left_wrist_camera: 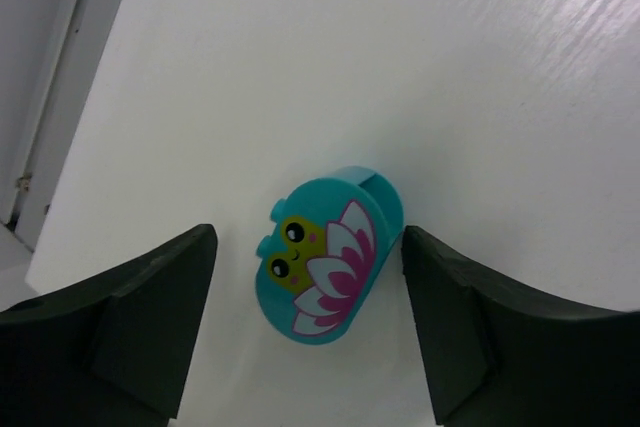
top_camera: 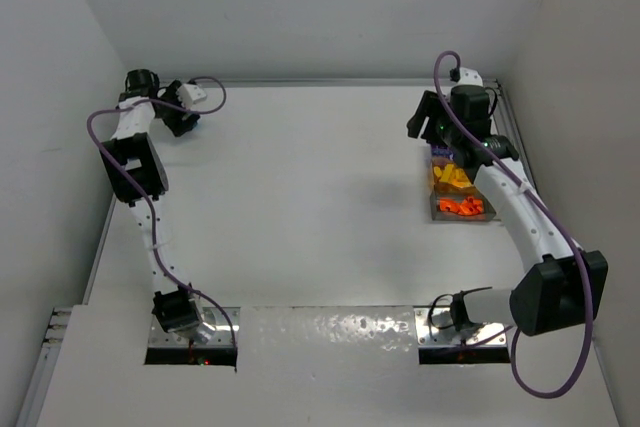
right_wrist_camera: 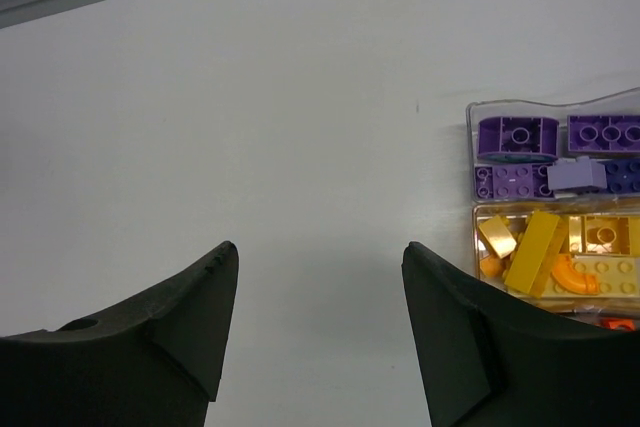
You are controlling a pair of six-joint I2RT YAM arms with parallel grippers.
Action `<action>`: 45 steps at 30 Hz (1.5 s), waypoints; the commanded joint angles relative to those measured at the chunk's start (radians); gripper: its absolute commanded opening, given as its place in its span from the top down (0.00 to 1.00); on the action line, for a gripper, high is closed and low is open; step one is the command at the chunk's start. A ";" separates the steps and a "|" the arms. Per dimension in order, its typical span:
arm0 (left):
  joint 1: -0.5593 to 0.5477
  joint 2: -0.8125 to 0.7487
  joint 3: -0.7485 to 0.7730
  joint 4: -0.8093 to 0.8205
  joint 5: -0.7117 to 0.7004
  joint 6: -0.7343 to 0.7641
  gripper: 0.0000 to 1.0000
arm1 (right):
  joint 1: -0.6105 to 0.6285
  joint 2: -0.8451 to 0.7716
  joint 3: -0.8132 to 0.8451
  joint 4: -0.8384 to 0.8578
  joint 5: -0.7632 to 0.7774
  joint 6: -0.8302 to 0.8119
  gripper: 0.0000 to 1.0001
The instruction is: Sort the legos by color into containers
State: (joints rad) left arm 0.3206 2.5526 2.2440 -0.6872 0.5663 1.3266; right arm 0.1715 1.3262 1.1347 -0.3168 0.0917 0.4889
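The left gripper (left_wrist_camera: pixel 307 247) is hovering at the far left of the white table (left_wrist_camera: pixel 300 47), fingers spread around a teal lego (left_wrist_camera: pixel 322 259) printed with a frog. One finger is at its edge, the other apart. The right gripper (right_wrist_camera: pixel 320 257) is hanging empty, fingers parted, beside the containers (right_wrist_camera: pixel 474 205), which are holding purple and yellow legos (right_wrist_camera: pixel 535 252).

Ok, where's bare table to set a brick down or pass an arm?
The middle of the table is bare, between the left arm and right arm. Crowded: the far right, where the containers sit by the right arm, and the far left corner, where the teal brick lies between the left jaws.
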 commanded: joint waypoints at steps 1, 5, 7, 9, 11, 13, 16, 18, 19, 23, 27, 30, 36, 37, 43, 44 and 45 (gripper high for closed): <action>-0.003 0.028 0.020 -0.055 0.090 -0.038 0.29 | 0.006 -0.012 0.043 0.005 -0.004 -0.018 0.34; -0.003 0.017 0.008 -0.090 0.156 -0.090 0.35 | 0.005 -0.031 0.048 -0.005 0.000 -0.023 0.35; -0.003 -0.008 -0.026 -0.110 0.179 -0.098 0.39 | 0.005 -0.051 0.045 -0.008 0.011 -0.027 0.35; -0.003 -0.031 -0.082 -0.112 0.181 -0.099 0.42 | 0.006 -0.067 0.039 -0.008 0.020 -0.030 0.35; -0.003 -0.063 -0.133 -0.110 0.170 -0.093 0.44 | 0.005 -0.090 0.028 -0.005 0.029 -0.035 0.35; -0.003 -0.074 -0.144 -0.117 0.156 -0.093 0.49 | 0.006 -0.111 0.019 0.004 0.031 -0.036 0.35; -0.003 -0.075 -0.127 -0.179 0.132 -0.060 0.55 | 0.006 -0.130 0.014 0.002 0.034 -0.039 0.35; -0.003 -0.083 -0.127 -0.235 0.116 -0.031 0.57 | 0.005 -0.140 0.013 -0.002 0.033 -0.041 0.35; -0.003 -0.097 -0.132 -0.267 0.104 0.005 0.56 | 0.005 -0.145 0.005 -0.002 0.033 -0.045 0.35; -0.003 -0.127 -0.149 -0.328 0.057 0.085 0.33 | 0.006 -0.180 -0.016 0.008 0.036 -0.052 0.34; -0.003 -0.114 -0.147 -0.351 -0.003 0.143 0.30 | 0.005 -0.197 -0.029 0.004 0.036 -0.058 0.34; -0.003 -0.089 -0.123 -0.380 -0.057 0.144 0.40 | 0.006 -0.212 -0.029 -0.007 0.039 -0.062 0.34; -0.005 -0.092 -0.161 -0.358 -0.016 0.139 0.53 | 0.006 -0.248 -0.050 -0.010 0.066 -0.072 0.34; -0.008 -0.098 -0.167 -0.344 -0.008 0.122 0.57 | 0.006 -0.249 -0.050 -0.013 0.066 -0.073 0.34; -0.011 -0.196 -0.227 -0.226 0.095 -0.084 1.00 | 0.006 -0.245 -0.041 -0.028 0.040 -0.072 0.37; -0.014 -0.218 -0.241 -0.221 0.121 -0.092 1.00 | 0.006 -0.237 -0.039 -0.034 0.025 -0.075 0.37; -0.020 -0.245 -0.271 -0.222 0.177 -0.095 1.00 | 0.006 -0.229 -0.036 -0.041 0.002 -0.076 0.37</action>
State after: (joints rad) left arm 0.3145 2.4081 2.0205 -0.9417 0.6243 1.3109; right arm 0.1730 1.0901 1.0904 -0.3538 0.1272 0.4282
